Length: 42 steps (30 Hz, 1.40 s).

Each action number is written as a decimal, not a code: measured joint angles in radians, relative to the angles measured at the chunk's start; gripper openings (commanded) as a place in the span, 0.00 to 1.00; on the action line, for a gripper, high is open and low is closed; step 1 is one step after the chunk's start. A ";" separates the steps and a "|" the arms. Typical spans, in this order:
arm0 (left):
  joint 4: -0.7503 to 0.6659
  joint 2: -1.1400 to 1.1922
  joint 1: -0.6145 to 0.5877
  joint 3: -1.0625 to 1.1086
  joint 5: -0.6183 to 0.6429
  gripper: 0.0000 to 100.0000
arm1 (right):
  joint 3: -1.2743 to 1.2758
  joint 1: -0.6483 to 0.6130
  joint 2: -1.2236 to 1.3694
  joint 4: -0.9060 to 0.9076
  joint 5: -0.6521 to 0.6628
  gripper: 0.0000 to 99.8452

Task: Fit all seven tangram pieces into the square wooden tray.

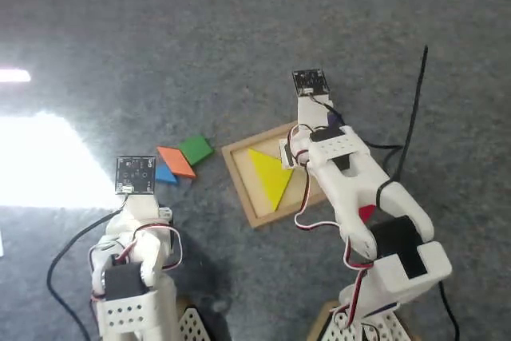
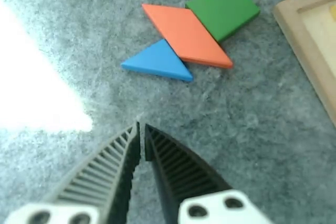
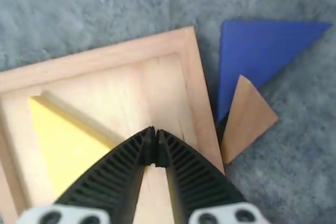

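Tray point(image 1: 239, 185) holds a yellow triangle point(image 1: 271, 175); closed right pincer point(image 3: 155, 131) hangs above it.

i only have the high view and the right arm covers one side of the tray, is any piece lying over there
Observer: Yes, a dark blue triangle lies on the mat just outside the tray.
Operator: just that one
Observer: No, a plain wooden triangle sits close against it, also outside the tray.
Operator: is the right gripper holding anything
Observer: No. The right gripper is shut and empty, over the tray's floor beside the yellow triangle.
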 measured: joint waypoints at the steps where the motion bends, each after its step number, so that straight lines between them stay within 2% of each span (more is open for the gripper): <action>1: 0.000 0.000 0.000 0.000 0.000 0.01 | -0.005 -0.014 0.000 0.011 0.000 0.01; 8: 0.000 0.000 0.000 0.000 0.000 0.01 | -0.015 -0.229 0.000 0.055 0.000 0.01; 11: 0.000 0.000 0.000 0.000 0.000 0.01 | -0.015 -0.278 -0.003 0.058 0.000 0.01; 16: 0.000 0.000 0.000 0.000 0.000 0.01 | -0.015 -0.279 -0.014 0.064 0.006 0.02; 18: 0.000 0.000 0.000 0.000 0.000 0.01 | -0.012 -0.265 -0.064 0.084 0.017 0.06; 23: 0.000 0.000 0.000 0.000 0.000 0.01 | -0.012 -0.247 -0.342 0.187 0.064 0.17; 26: 0.000 0.000 0.000 0.000 0.000 0.01 | -0.012 -0.222 -0.580 0.333 0.084 0.17; 30: 0.000 0.000 0.000 0.000 0.000 0.01 | 0.000 -0.123 -0.868 0.589 0.183 0.17; 33: 0.000 0.000 0.000 0.000 0.000 0.01 | 0.077 -0.014 -0.944 0.700 0.285 0.17; 36: 0.000 0.000 0.000 0.000 0.000 0.01 | 0.238 0.055 -0.950 0.689 0.453 0.17; 39: 0.000 0.000 0.000 0.000 0.000 0.01 | 0.439 0.066 -0.950 0.591 0.611 0.17; 42: 0.000 0.000 0.000 0.000 0.000 0.01 | 0.569 0.075 -0.950 0.488 0.666 0.17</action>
